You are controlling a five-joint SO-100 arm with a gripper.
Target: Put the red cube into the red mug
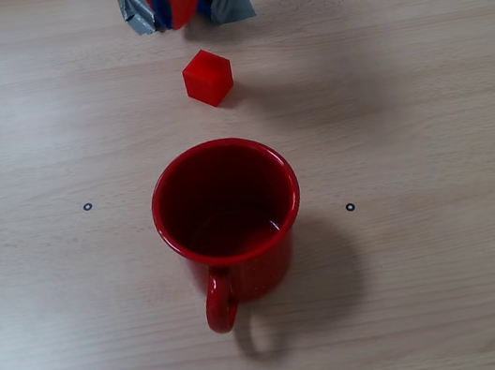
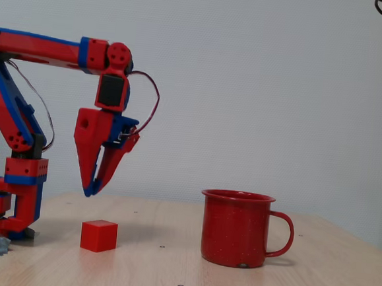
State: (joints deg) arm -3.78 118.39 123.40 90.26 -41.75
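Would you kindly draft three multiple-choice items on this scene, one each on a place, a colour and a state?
1. Where is the red cube?
A. inside the mug
B. on the table, apart from the mug
C. between the gripper's fingers

2. What colour is the red mug inside?
A. white
B. dark red
C. blue

3. How is the gripper?
A. hanging above the cube, holding nothing
C. resting on the mug's rim
B. lying flat on the table

Answers: 1 B, the cube sits on the wood between arm and mug. 2 B, the overhead fixed view shows it. 3 A, its tips hang above the cube in the side fixed view.
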